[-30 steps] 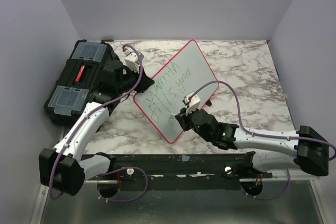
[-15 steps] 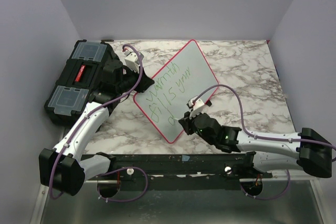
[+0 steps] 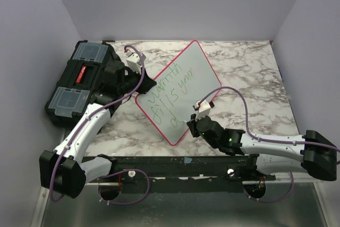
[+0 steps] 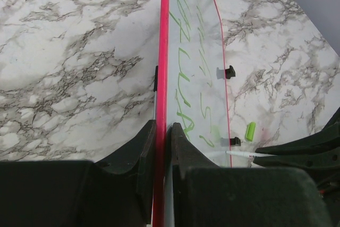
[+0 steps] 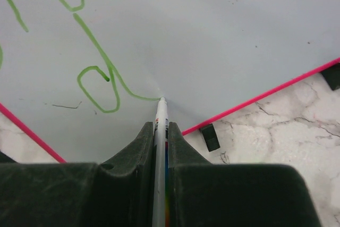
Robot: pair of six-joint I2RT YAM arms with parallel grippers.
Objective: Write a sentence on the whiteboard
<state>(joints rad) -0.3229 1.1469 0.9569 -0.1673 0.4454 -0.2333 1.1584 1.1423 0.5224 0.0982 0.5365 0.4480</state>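
The whiteboard (image 3: 183, 86), white with a red-pink rim, lies tilted on the marble table. My left gripper (image 3: 134, 81) is shut on its left edge; in the left wrist view the rim (image 4: 161, 147) sits between the jaws. The green sentence (image 3: 169, 91) runs in lines across the board, and the last line is a "d" with a tail (image 5: 101, 86). My right gripper (image 3: 194, 123) is shut on a white marker (image 5: 159, 131) whose tip touches the board at the end of that tail.
A black toolbox (image 3: 79, 81) with clear lid compartments stands at the table's left, behind the left arm. A green marker cap (image 4: 249, 131) lies on the table by the board's near corner. Purple walls close in the left, back and right sides.
My right gripper has moved right and toward the near edge along the board's lower corner, drawing the green stroke on from the "d". The left gripper and the board have not moved.
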